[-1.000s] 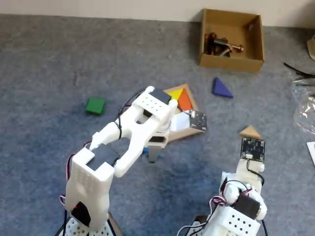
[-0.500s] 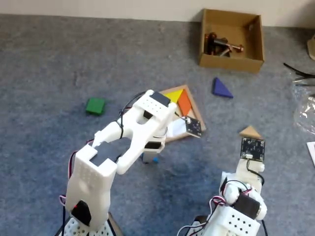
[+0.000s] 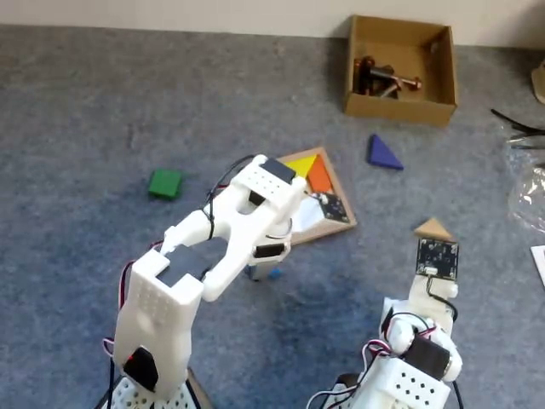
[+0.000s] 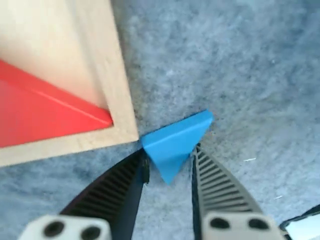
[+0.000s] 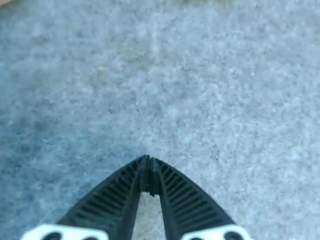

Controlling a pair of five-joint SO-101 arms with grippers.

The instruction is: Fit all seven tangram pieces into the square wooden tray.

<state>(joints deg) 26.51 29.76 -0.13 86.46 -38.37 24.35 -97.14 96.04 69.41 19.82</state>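
Observation:
The square wooden tray (image 3: 341, 223) lies mid-table, with a yellow piece (image 3: 300, 164) and an orange piece (image 3: 319, 175) in its far corner. A red piece (image 4: 45, 107) sits inside its near corner (image 4: 107, 75). Just outside that corner a light blue triangle (image 4: 175, 140) rests on the carpet (image 3: 272, 274). My left gripper (image 4: 170, 157) is closing on it, one finger at each side. A dark blue triangle (image 3: 383, 153), a tan triangle (image 3: 434, 228) and a green square (image 3: 165, 183) lie loose. My right gripper (image 5: 148, 162) is shut with nothing in it over bare carpet at the near right.
A cardboard box (image 3: 400, 60) with small metal parts stands at the back right. Cables and a plastic bag (image 3: 530, 196) lie at the right edge. The left arm's body covers much of the tray's near side.
The left arm has turned at the tray's near corner, bringing its fingers around the light blue triangle. The right arm has kept still.

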